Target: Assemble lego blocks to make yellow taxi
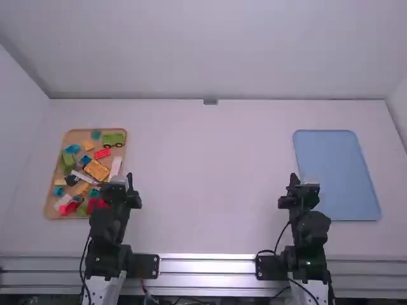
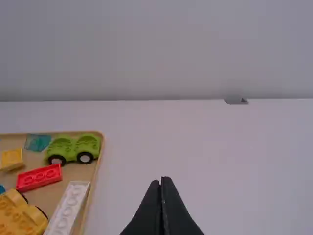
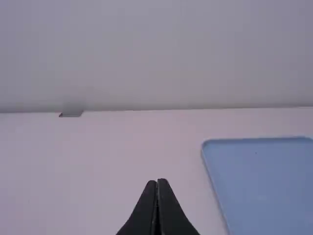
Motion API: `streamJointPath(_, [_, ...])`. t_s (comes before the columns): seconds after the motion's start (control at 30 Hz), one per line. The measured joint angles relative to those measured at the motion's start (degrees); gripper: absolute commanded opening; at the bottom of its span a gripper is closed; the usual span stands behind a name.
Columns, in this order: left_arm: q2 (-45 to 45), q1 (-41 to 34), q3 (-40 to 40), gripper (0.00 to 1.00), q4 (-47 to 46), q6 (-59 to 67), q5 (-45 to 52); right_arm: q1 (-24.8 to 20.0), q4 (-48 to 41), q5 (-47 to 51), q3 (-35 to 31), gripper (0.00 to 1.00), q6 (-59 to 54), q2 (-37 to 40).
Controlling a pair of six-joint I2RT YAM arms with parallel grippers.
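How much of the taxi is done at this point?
Nothing looks started: the big yellow piece lies unjoined beside the white brick in the brown tray. The left gripper and right gripper are shut, holding nothing. Picking and joining all seem left.

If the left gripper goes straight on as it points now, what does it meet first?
Probably the back wall; the way over the table looks free, though any downward tilt is unclear.
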State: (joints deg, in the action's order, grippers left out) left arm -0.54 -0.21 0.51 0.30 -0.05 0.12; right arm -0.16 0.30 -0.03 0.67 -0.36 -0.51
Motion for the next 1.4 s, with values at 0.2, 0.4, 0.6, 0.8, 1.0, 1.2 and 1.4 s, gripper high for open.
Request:
streamJointPath(0.2, [-0.07,-0.02,0.00,0.02,0.11,0.02,0.02,0.00,0.07,-0.22,0.00,0.02,-0.07,-0.28])
streamJointPath(0.4, [-1.68,-0.02,0.20,0.06,-0.13,-0.09,0.00,0.35,-1.14,-1.16,1.16,0.06,-0.74,-3.50])
streamJointPath(0.6, [-5.92,0.00,4.35,0.14,-2.60,-0.28,0.00,1.88,-2.99,-2.73,8.74,0.14,-2.51,-11.32])
streamJointPath(0.8, [-10.80,-0.02,9.92,0.23,-4.37,-0.94,-0.35,3.91,-5.22,-4.92,18.95,0.23,-5.03,-21.68])
streamJointPath(1.0, [-17.22,-0.13,16.35,0.34,-7.21,-3.04,-0.85,6.86,-8.20,-8.02,30.64,0.34,-8.79,-34.62])
streamJointPath(1.2, [-24.26,-0.11,23.50,0.46,-10.25,-6.58,-3.32,10.43,-11.10,-11.54,44.09,0.46,-12.87,-48.85])
streamJointPath(1.4, [-31.23,0.11,29.97,0.57,-13.22,-9.25,-6.32,14.14,-13.22,-14.91,56.39,0.57,-16.79,-61.81])
